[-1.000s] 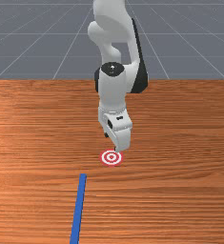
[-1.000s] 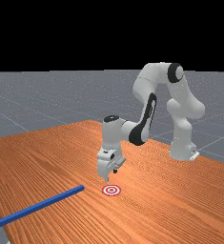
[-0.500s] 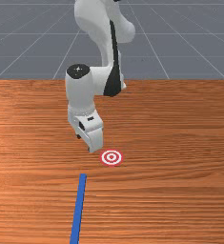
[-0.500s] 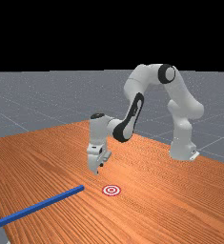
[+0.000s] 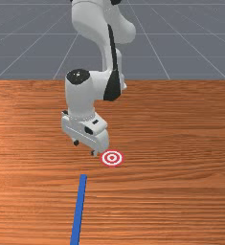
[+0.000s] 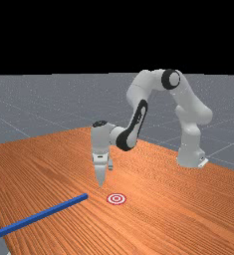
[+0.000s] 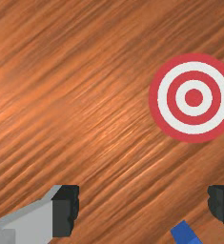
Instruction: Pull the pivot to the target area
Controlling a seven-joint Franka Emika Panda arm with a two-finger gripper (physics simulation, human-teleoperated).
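The blue bar [image 5: 80, 198] lies on the desk [image 6: 163, 209] ahead of the claw [image 5: 85, 148], on the side away from the arm's base [image 6: 189, 157]. The front view cuts off its far end, and the wrist view catches just a corner of its near end, seen between the claw's fingers [image 7: 66, 209] and closer to one of them. The far view gives its full length, running away from the claw out to the desk's edge; whether it overhangs there I can't tell. The near end stops just short of the claw, a gap between them in the front view. A strip of wood grain lies between that end and the target [image 5: 112, 158], leaving room there. The bar is straight, slim and square-edged, plain blue.

The claw hangs over the desk with its two fingers spread well apart, gripping nothing; how high the tips are is hard to judge. The target, red and white rings, lies flat just beside the claw, toward the front view's right.
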